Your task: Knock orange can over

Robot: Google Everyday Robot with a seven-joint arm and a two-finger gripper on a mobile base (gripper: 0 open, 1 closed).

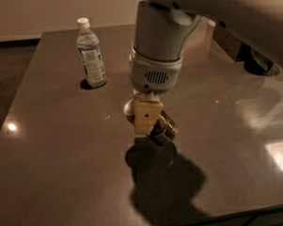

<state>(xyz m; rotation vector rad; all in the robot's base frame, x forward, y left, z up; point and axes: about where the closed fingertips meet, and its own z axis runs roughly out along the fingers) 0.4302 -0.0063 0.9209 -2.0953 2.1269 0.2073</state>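
The orange can (166, 128) is tilted on its side in my gripper (154, 125), near the middle of the dark table (64, 175). Its brown-orange patterned body sticks out to the lower right of the cream-coloured finger (145, 115). A silver end shows to the finger's upper left. The can and gripper hang a little above the table, and their shadow lies just below them. The big grey wrist comes down from the top of the view and the other finger is out of sight.
A clear water bottle (90, 53) with a white cap stands upright at the back left of the table. A dark object (242, 51) sits at the back right edge. The table's front edge runs along the bottom of the view.
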